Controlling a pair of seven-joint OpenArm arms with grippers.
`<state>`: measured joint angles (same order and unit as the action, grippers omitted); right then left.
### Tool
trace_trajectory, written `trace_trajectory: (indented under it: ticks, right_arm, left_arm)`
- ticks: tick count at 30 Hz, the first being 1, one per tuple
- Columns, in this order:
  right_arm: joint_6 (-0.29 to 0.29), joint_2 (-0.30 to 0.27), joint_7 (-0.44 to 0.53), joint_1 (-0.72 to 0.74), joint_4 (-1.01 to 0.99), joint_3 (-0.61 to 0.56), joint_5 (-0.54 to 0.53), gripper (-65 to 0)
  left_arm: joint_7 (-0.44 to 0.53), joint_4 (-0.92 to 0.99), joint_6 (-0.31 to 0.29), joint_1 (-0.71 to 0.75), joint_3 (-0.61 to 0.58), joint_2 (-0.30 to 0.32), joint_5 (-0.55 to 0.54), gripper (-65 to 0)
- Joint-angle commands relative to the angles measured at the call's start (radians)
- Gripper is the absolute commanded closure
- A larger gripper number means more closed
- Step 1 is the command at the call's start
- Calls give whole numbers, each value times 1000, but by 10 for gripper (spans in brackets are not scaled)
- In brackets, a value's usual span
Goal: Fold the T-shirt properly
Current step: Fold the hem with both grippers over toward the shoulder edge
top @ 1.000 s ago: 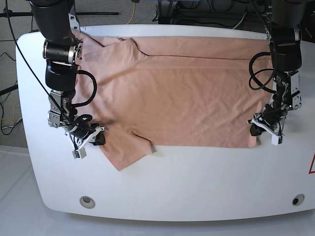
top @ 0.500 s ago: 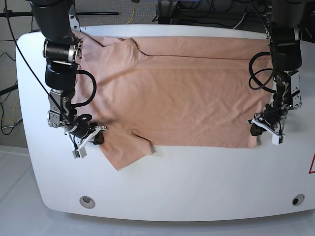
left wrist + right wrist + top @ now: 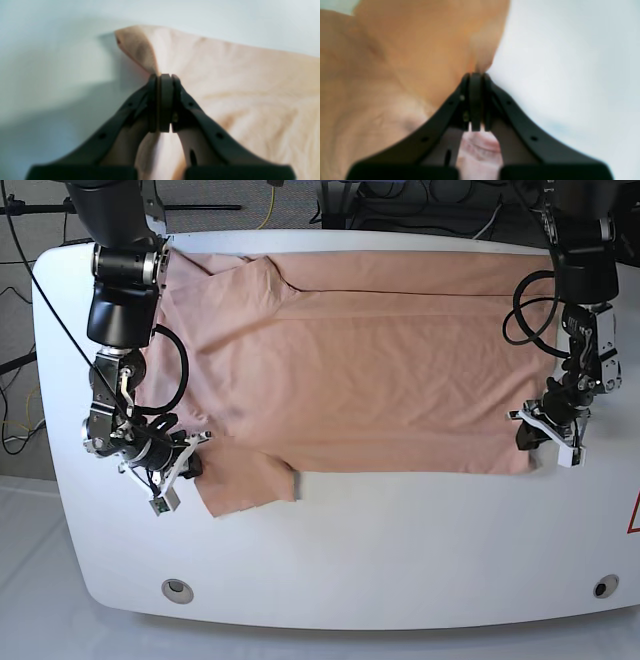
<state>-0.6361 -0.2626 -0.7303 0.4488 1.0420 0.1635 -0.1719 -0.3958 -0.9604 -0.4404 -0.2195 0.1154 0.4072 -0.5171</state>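
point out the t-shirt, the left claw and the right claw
T-shirt [image 3: 370, 370], base view, middle of the spread cloth.
Left claw [image 3: 161, 76], left wrist view, tips shut on a shirt corner.
Right claw [image 3: 475, 75], right wrist view, tips shut on the shirt's edge.

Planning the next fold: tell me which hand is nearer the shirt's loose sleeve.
Right. The right hand grips the T-shirt right beside that sleeve; the left hand holds the far hem corner.
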Motion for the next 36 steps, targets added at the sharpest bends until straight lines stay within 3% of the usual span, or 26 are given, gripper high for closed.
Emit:
trace_trajectory:
  ticks: [1,20,36]
  right_arm:
    - [-8,-4,-83,-4,165,3,-8,0]
    - [-20,9,-170,-206,535,7,6,0]
    - [-31,7,-233,-307,597,104,-59,0]
  left_arm:
    - [28,-73,3,27,0,28,-16,0]
    - [-1,-253,6,156,40,25,-11,0]
    - [-10,-305,14,185,85,47,-10,0]
